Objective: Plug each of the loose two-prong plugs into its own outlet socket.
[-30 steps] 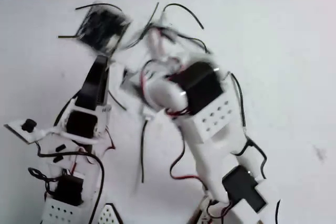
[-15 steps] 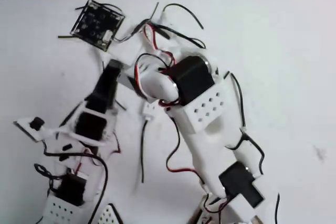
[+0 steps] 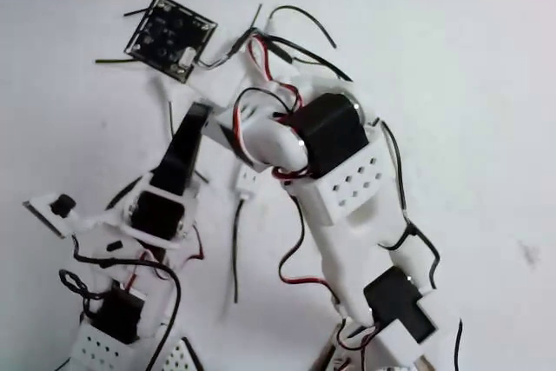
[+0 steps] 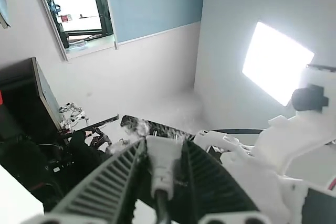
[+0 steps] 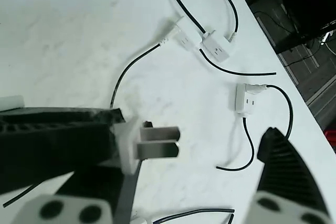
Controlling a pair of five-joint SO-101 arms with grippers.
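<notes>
Since 1 second before, the left arm had leaned more toward the right arm, and the black square board [image 3: 170, 36] had moved a little toward the far edge of the table [image 3: 469, 84].

The left gripper [image 4: 161, 148] was clenched on a plug [image 4: 160, 166]. Its 2 black ribbed fingers [image 4: 113, 174] pressed the white plastic body from both sides, and a black cord left the body at the back, between them. The long axis of the plug ran along the fingers, with the cord end toward the wrist. In the high view this gripper [image 3: 196, 115] pointed to the far side of the table, tilted toward the right arm, and its tip was just beside the wrist of that arm.

In the right wrist view the held plug [image 5: 128, 145] stood out above the white, faintly marbled table top. Its 2 flat metal prongs [image 5: 157, 142] were parallel and pointed toward the black finger [image 5: 286, 169] of the right gripper [image 5: 199, 156], without touching it. The right gripper was released and held nothing.

A white socket lay on the table between the 2 arms, and its thin black cord [image 3: 236, 249] ran toward the near edge. 3 white boxy sockets [image 5: 216, 45] on short black cords lay near the table edge, well apart from the held plug.
</notes>
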